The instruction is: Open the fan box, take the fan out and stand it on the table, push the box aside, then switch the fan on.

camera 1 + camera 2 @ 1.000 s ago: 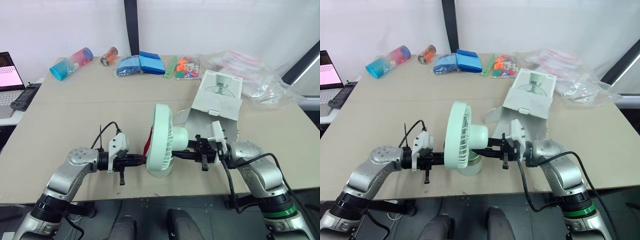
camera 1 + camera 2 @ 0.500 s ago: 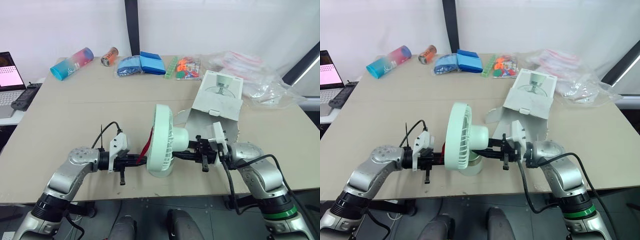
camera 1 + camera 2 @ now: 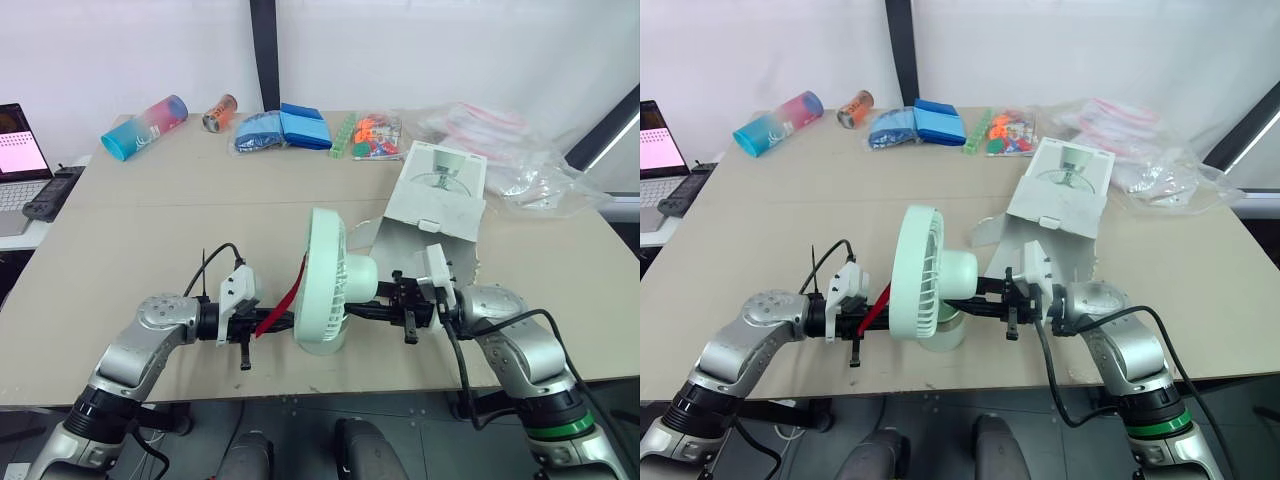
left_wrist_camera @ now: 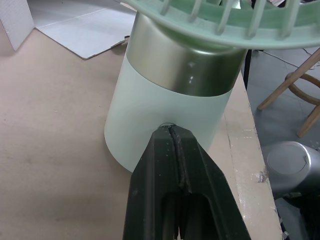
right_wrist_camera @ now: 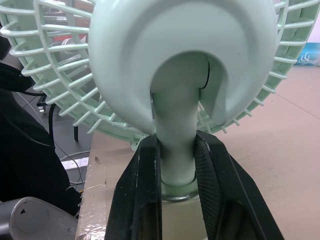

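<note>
A pale green desk fan (image 3: 325,278) stands upright near the table's front edge, its grille facing my left. My right gripper (image 5: 177,145) is shut on the fan's neck just above its base (image 4: 160,120). My left gripper (image 4: 172,131) is shut with nothing in it, and its fingertips touch the front of the base low down. A red strip (image 3: 275,312) stretches from the grille towards the left gripper (image 3: 283,320). The white fan box (image 3: 435,195) lies open behind the fan, to its right.
Along the far edge lie a blue-pink tube (image 3: 143,127), a can (image 3: 218,112), blue packets (image 3: 285,128), a bag of colourful pieces (image 3: 370,135) and clear plastic bags (image 3: 510,150). A laptop (image 3: 15,165) sits off the table's left side. The front edge (image 3: 300,385) is just below the fan.
The red strip has swung out from the grille and now reaches down towards my left gripper. The fan, box and both grippers have stayed put.
</note>
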### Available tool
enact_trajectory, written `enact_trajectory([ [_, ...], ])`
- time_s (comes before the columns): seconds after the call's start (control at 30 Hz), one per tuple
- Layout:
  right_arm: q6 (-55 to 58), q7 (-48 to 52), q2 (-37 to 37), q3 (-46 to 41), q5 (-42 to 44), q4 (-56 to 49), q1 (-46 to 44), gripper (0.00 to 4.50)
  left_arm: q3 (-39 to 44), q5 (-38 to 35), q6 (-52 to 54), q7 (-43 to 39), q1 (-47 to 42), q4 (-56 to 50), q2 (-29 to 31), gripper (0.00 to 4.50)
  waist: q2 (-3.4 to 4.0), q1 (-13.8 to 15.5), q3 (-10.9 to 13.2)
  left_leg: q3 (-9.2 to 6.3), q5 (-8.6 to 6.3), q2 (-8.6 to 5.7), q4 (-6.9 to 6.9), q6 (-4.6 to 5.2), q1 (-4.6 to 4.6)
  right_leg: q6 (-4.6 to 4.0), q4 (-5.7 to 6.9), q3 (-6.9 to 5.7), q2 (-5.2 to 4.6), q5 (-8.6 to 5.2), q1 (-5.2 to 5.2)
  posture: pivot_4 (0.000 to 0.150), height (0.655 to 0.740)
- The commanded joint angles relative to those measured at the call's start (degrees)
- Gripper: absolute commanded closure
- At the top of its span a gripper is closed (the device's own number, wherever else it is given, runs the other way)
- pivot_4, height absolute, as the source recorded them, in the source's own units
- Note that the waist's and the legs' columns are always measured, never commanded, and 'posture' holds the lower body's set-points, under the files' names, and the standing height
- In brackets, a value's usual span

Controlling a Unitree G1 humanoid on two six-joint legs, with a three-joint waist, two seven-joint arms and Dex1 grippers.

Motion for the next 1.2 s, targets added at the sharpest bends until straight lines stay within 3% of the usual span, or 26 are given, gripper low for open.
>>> enact_trajectory([
  [0.03,0.81,0.72,-0.94,1.0,-1.44,0.88,1.18,4.1,-0.77,-0.06,-1.29,-0.47,-0.5,-1.4,-0.51,4.43,0.0,0.0,0.0,0.0,0.0,0.0,0.0,0.0,0.0,0.0,0.0,0.0,0.0,0.0,0.0,0.15,0.74],
  [0.43,5.88,-1.07,-1.01,-4.77,6.0,-1.93,-2.04,4.1,15.99,-7.68,2.9,2.47,8.27,-5.76,7.14,4.43,0.02,-0.09,0.02,0.02,0.0,0.05,-0.01,0.01,0.01,-0.02,0.0,0.0,0.04,-0.01,-0.04,0.15,0.74],
  [0.87,12.09,-4.15,0.39,-9.54,14.92,-5.39,-7.97,4.1,17.14,-9.03,3.86,5.36,11.94,-9.49,7.13,4.43,0.04,-0.1,0.08,0.02,-0.01,0.05,-0.02,0.01,-0.09,-0.03,-0.01,0.0,0.04,-0.02,-0.16,0.15,0.74],
  [1.1,10.38,-8.06,4.07,-4.5,8.38,-2.68,-12.91,4.1,17.47,-9.5,3.87,6.8,13.18,-10.02,6.88,4.43,0.05,-0.16,0.1,0.05,-0.01,0.05,-0.03,0.02,-0.09,-0.03,-0.01,0.01,0.04,-0.02,-0.17,0.15,0.74],
  [1.2,7.87,-11.81,8.08,-0.83,1.74,2.12,-17.47,4.1,17.04,-9.54,3.65,7.4,13.45,-10.13,6.73,4.43,0.06,-0.36,0.1,0.17,-0.01,0.11,-0.03,0.01,-0.08,-0.12,0.0,0.0,0.05,0.04,-0.24,0.15,0.74],
])
